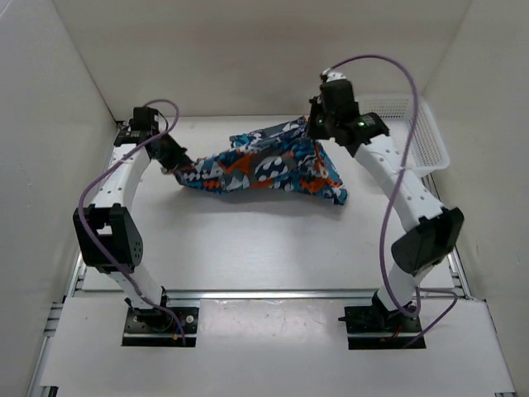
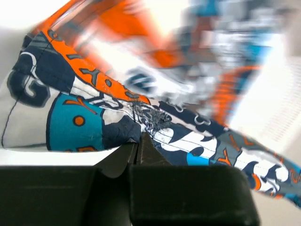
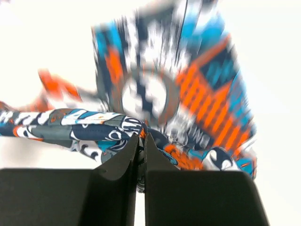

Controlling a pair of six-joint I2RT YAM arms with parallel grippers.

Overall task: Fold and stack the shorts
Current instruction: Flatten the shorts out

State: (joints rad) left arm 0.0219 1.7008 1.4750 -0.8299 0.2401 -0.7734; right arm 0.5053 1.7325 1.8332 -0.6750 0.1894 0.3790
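Observation:
The shorts (image 1: 264, 169), printed in orange, turquoise, navy and white, hang stretched between my two grippers above the far middle of the table. My left gripper (image 1: 178, 165) is shut on their left end; in the left wrist view its jaws (image 2: 139, 140) pinch a bunched edge of the shorts (image 2: 89, 113). My right gripper (image 1: 318, 128) is shut on their upper right edge; in the right wrist view its jaws (image 3: 142, 139) clamp a fold of the shorts (image 3: 188, 94). The cloth sags in the middle and its right corner (image 1: 337, 195) droops toward the table.
A white mesh basket (image 1: 426, 136) stands at the far right against the wall. White walls close in the table (image 1: 264, 248) on the left, back and right. The arm bases sit at the near edge.

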